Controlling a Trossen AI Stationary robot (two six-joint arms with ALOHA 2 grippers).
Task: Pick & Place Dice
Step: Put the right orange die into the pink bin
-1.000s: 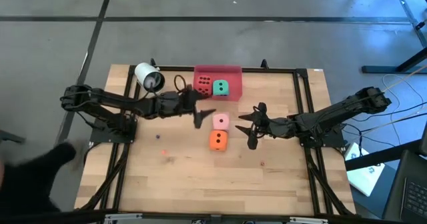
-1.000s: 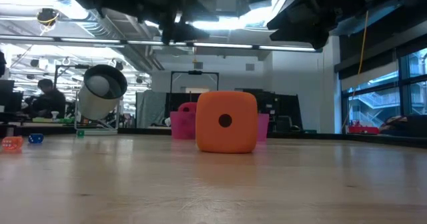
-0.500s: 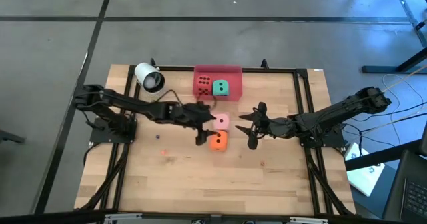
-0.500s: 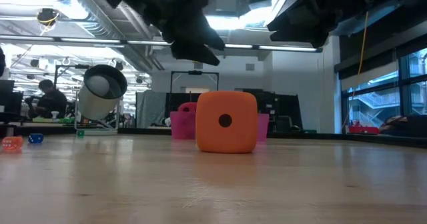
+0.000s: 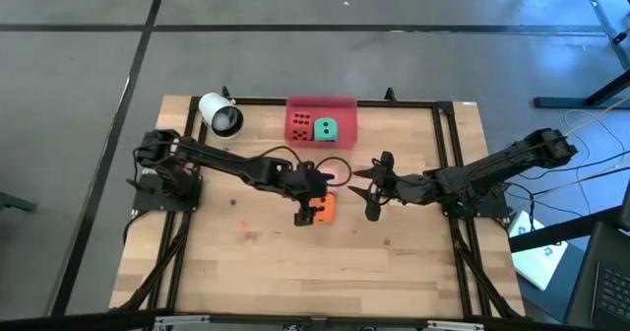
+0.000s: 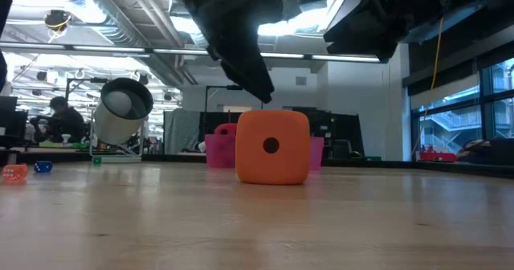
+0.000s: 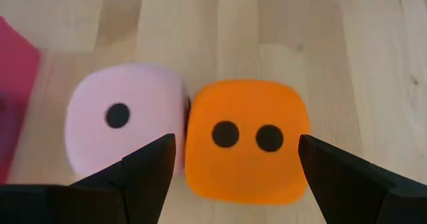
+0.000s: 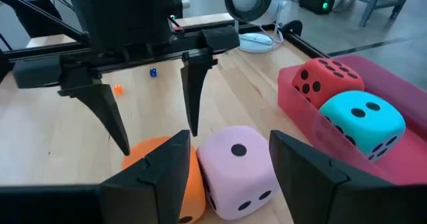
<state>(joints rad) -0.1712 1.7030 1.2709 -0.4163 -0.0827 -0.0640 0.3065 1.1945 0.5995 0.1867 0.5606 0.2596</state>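
Observation:
The orange die [image 7: 247, 141] and the light pink die [image 7: 123, 121] rest side by side on the wooden table, touching. My left gripper [image 5: 309, 205] is open, slanting down over the orange die with a finger [image 7: 150, 171] on either side of it; I see no touch. The red die [image 5: 300, 124] and green die [image 5: 325, 129] lie in the pink tray [image 5: 320, 104] at the far edge. My right gripper [image 5: 362, 188] hangs open above the table, just right of the pink die [image 8: 237, 167], holding nothing.
A white cylinder [image 5: 219, 114] stands at the far left corner of the table. Black frame rails [image 5: 448, 173] run along the table's sides. Tiny coloured bits [image 5: 233, 201] lie on the wood left of the dice. Bare wood stretches toward the near edge.
My left gripper has swung from beside the tray toward the table's near edge, tipping from nearly level to a steep downward slant, and now stands over the orange die. The dice have stayed in place.

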